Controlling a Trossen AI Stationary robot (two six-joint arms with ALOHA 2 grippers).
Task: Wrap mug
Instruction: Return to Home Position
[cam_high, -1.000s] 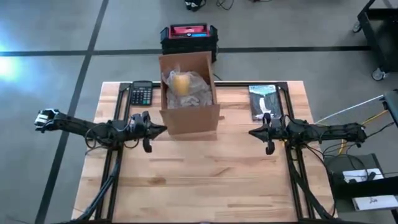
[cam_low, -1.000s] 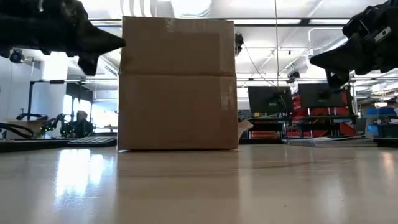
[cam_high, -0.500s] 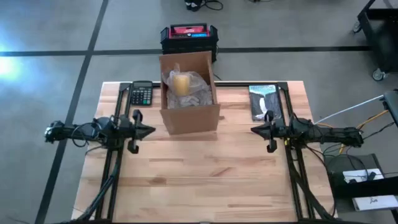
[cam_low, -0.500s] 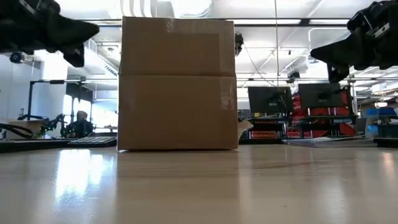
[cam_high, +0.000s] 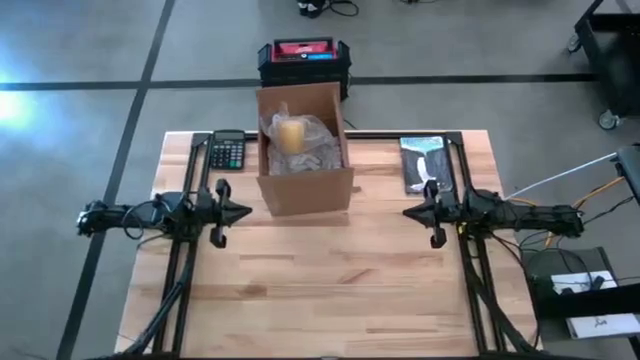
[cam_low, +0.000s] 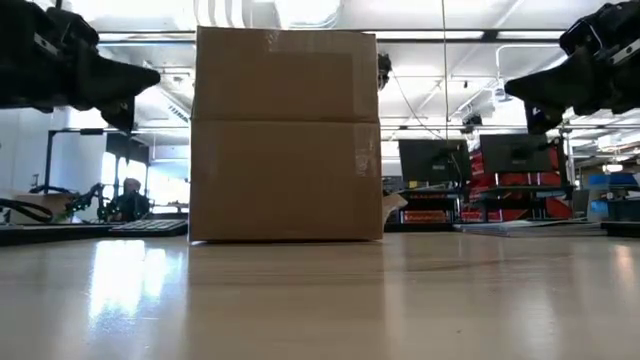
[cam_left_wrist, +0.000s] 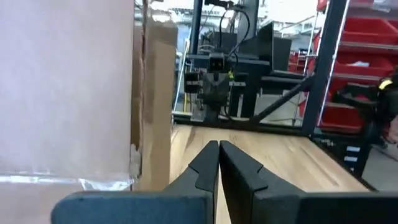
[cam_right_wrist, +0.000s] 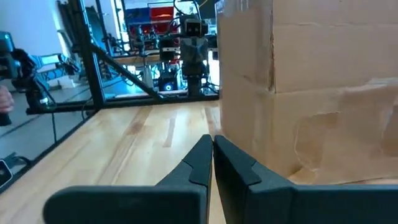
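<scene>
Mug (cam_high: 291, 134) half-buried in wrap (cam_high: 318, 152) inside box (cam_high: 305, 190) — L hand (cam_high: 245, 212), R hand (cam_high: 408, 212) both pressed together

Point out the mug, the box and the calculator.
mug (cam_high: 291, 133): high view, on its yellow body.
box (cam_high: 305, 190): high view, on its near outer wall.
calculator (cam_high: 228, 152): high view, on the middle of its keypad.

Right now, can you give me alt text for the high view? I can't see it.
An open box stands at the table's far middle with the yellow mug in bubble wrap inside. The left gripper and right gripper, both shut, hover clear on either side of it. A calculator lies left of the box.
</scene>
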